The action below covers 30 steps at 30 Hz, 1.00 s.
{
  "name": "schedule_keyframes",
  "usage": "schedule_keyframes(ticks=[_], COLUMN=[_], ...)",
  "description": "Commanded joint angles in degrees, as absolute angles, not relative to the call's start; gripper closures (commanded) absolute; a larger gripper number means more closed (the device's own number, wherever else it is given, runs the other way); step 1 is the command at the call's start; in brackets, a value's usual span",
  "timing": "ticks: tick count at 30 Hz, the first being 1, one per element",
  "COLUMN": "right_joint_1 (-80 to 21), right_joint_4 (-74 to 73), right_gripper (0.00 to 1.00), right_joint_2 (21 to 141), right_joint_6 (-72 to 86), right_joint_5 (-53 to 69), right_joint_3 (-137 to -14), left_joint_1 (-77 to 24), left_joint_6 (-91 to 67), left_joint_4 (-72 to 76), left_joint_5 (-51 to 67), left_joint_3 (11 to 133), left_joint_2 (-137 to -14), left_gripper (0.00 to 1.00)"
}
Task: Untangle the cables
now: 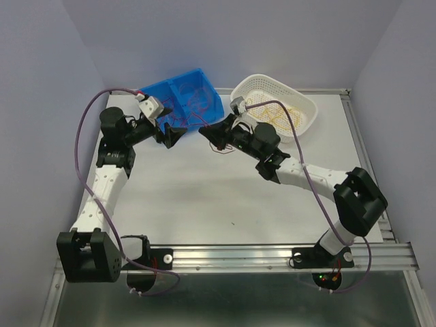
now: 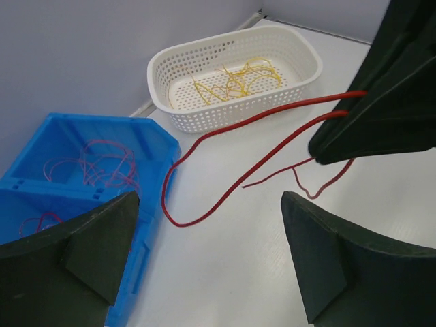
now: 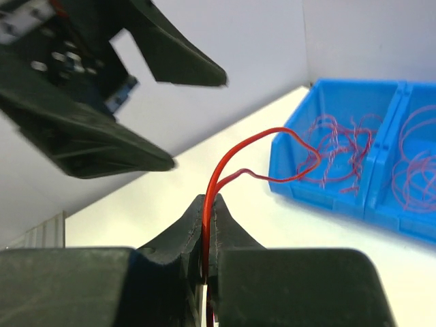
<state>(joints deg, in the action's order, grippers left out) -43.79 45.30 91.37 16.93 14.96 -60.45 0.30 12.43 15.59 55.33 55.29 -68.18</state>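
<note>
Sorting: red wire (image 3: 210,184) is pinched by right gripper (image 3: 208,210) | left gripper (image 2: 211,238) is spread empty | next: left gripper grab likely

One of the left fingers (image 2: 75,252) is covering the near corner of the blue bin (image 2: 109,121), and the picture's edge is cutting off its left side. The right fingers (image 3: 174,238) are hiding the red cable's (image 3: 210,187) lower end.

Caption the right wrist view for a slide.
Right gripper pinches a red cable trailing toward the blue bin; left gripper open.
</note>
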Motion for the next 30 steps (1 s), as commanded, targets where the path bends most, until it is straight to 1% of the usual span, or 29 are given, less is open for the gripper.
schedule_keyframes(ticks=[1, 3, 7, 10, 12, 13, 15, 21, 27, 30], right_joint_1=[-42.54, -42.28, -42.28, -42.28, -42.28, -42.28, -42.28, -42.36, -42.36, -42.28], right_joint_4=[44.39, 43.43, 43.07, 43.15, 43.07, 43.07, 43.15, 43.16, 43.07, 43.15], right_gripper=[0.99, 0.99, 0.99, 0.99, 0.99, 0.99, 1.0, 1.0, 0.99, 0.99], right_joint_2=[91.14, 91.14, 90.79, 90.27, 90.09, 90.26, 90.35, 89.74, 89.12, 88.42], right_joint_6=[18.45, 19.68, 21.0, 21.71, 22.67, 23.11, 24.17, 24.78, 24.87, 23.91], right_joint_5=[15.55, 17.66, 21.62, 22.94, 24.25, 26.0, 27.59, 28.82, 29.71, 28.04], right_joint_3=[-64.51, -65.21, -65.83, -66.09, -66.88, -67.15, -67.76, -68.38, -68.38, -67.15], left_joint_1=[-1.49, -1.49, -1.58, -2.37, -4.91, -6.05, -8.17, -9.14, -11.07, -11.07], left_joint_6=[19.24, 24.31, 31.53, 32.78, 33.57, 33.84, 33.93, 31.9, 32.35, 30.59], left_joint_4=[15.82, 15.91, 15.21, 14.42, 14.06, 14.06, 14.15, 14.15, 14.67, 18.71], left_joint_5=[54.65, 59.2, 64.76, 68.02, 67.07, 63.84, 62.06, 67.05, 63.2, 58.98], left_joint_3=[53.35, 52.13, 51.33, 52.73, 53.78, 54.31, 56.41, 61.78, 61.61, 58.72], left_joint_2=[-63.29, -62.67, -63.19, -64.51, -64.77, -64.86, -65.74, -71.09, -71.46, -69.09], left_gripper=[0.01, 0.01, 0.01, 0.01, 0.01, 0.01, 0.01, 0.01, 0.01, 0.01])
